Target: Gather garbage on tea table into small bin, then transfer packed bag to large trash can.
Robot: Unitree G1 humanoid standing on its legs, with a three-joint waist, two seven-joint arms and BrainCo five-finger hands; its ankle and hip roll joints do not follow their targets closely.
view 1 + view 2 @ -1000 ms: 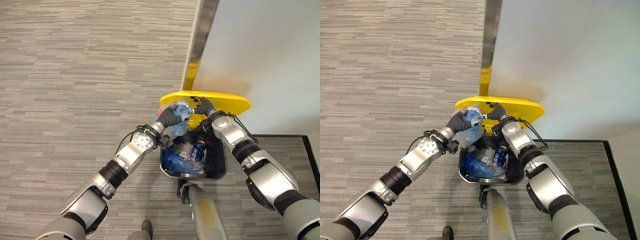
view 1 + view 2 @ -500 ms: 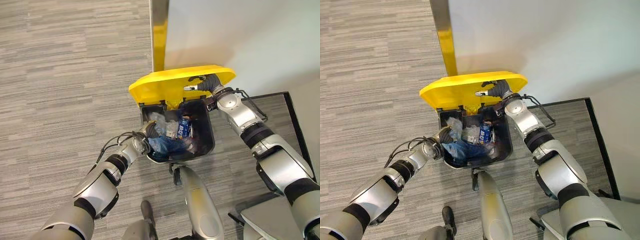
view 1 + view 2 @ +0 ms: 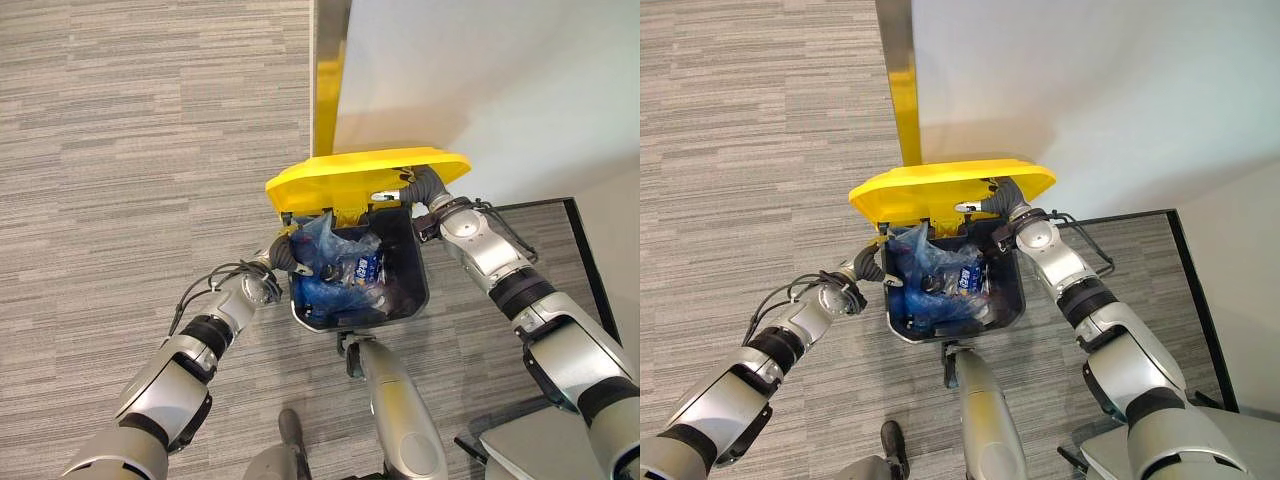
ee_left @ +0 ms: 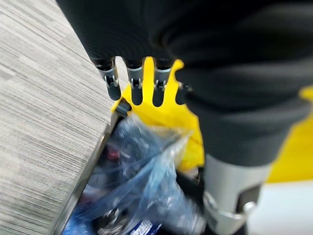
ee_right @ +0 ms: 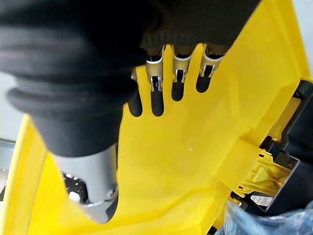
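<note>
The large dark trash can [image 3: 425, 290] stands by the wall with its yellow lid [image 3: 340, 180] raised. A blue packed bag [image 3: 335, 265] with bottles and a can showing through it lies inside the can. My left hand [image 3: 283, 256] is at the can's left rim beside the bag; in its wrist view the fingers [image 4: 135, 85] are straight over the bag [image 4: 146, 171] and hold nothing. My right hand [image 3: 395, 190] rests under the lid with straight fingers [image 5: 156, 93] flat against the yellow underside [image 5: 195, 156], propping it up.
A white wall rises behind the can, with a yellow and metal corner strip [image 3: 328, 60]. Grey striped carpet [image 3: 120, 150] spreads to the left. A dark-edged floor panel [image 3: 575, 235] lies to the right of the can.
A second ago my left hand held the blue bag above the can. The bag now lies inside it, let go, and the hand has drawn back to the left rim. The right hand still props the lid.
</note>
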